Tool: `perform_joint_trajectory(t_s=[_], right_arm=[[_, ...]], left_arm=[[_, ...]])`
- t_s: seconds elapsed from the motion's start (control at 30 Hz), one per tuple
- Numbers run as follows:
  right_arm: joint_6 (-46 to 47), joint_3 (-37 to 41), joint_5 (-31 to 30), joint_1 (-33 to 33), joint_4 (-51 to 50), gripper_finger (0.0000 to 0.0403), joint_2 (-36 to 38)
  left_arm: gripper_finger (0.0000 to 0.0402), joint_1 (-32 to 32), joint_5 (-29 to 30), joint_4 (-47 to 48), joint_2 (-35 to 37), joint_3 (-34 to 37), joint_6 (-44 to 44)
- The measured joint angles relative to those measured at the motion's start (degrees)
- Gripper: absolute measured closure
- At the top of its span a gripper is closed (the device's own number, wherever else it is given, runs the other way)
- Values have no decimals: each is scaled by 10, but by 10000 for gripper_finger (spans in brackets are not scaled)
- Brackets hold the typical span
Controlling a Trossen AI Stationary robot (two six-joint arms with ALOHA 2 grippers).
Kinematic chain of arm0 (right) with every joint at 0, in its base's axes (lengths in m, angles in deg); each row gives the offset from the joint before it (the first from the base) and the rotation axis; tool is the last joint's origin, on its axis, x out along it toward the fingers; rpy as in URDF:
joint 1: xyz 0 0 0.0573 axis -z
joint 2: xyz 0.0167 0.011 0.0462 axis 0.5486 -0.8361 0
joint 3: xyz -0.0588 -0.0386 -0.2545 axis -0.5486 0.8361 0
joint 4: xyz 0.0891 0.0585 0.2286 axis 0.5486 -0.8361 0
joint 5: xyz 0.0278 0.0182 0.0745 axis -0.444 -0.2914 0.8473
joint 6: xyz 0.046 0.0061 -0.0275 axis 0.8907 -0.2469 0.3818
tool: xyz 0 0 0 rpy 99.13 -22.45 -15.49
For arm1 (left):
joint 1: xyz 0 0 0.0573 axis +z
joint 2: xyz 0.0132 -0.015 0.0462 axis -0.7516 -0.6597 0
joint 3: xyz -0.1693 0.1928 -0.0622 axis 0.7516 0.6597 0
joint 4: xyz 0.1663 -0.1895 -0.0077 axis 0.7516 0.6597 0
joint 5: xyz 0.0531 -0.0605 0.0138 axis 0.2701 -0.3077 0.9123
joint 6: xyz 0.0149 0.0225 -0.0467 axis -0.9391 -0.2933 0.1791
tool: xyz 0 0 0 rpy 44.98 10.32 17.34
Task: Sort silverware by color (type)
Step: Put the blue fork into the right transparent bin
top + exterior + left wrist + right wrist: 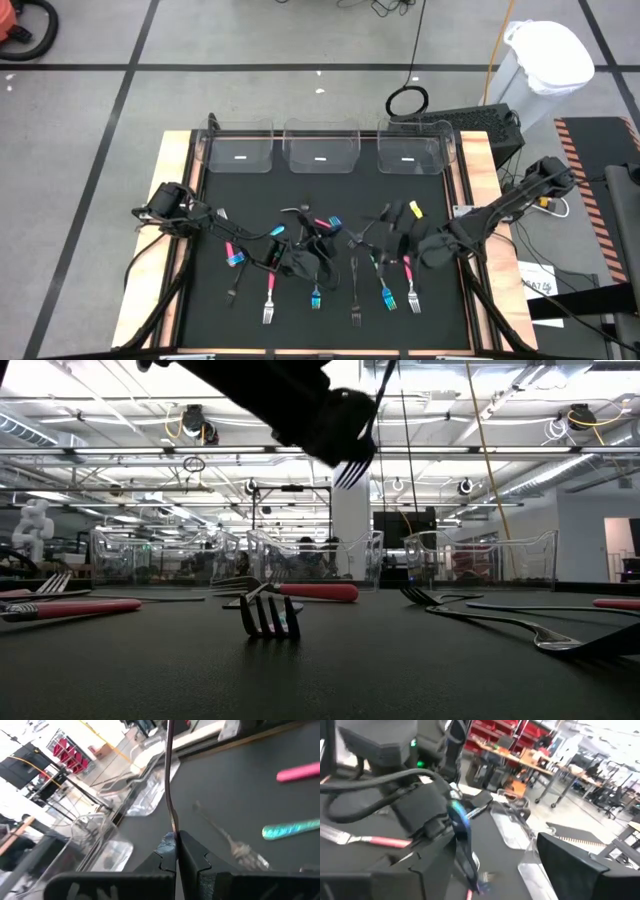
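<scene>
My left gripper [312,262] [176,840] hovers over the middle of the black mat [250,320], shut on an all-black fork [169,780]. The fork's tines [350,472] stick out below the gripper [335,430] in the low view. My right gripper [396,243] [485,862] stands to its right, raised, fingers wide apart. A blurred teal-handled piece [462,835] slants between them. More silverware lies flat on the mat: pink-handled forks [269,290] [410,282], teal-handled ones [316,297] [388,296] and a black fork [355,292]. My left gripper pinches the black fork's slim shaft [173,826] between its two shut fingers. The rest of the shaft runs straight on past the fingertips. The fork is lifted clear of the mat, tines pointing down. My right gripper: I cannot tell whether either finger touches the teal-handled piece.
Three clear bins [240,150] [322,150] [410,150] stand in a row along the mat's far edge. A black fork [268,615] and a pink handle [318,592] lie near the low camera. A white bin [545,60] stands beyond the table's right corner.
</scene>
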State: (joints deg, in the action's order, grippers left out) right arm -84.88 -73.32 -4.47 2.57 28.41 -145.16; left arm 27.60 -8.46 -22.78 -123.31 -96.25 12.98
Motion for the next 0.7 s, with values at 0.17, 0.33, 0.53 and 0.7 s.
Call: perform_joint_trajectory(t_s=[0.17, 0.33, 0.53, 0.7], right_arm=[[-13, -22, 3, -16, -91, 113, 0], [-45, -27, 4, -31, -156, 117, 0], [-84, -27, 5, -49, -158, 131, -1], [-104, -27, 5, -65, -141, 147, -10]], left_arm=[[401, 0, 12, 44, 0, 0, 1], [401, 0, 33, 87, 0, 0, 5], [401, 0, 34, 145, 0, -22, 20], [401, -1, 34, 249, 0, -65, 68]])
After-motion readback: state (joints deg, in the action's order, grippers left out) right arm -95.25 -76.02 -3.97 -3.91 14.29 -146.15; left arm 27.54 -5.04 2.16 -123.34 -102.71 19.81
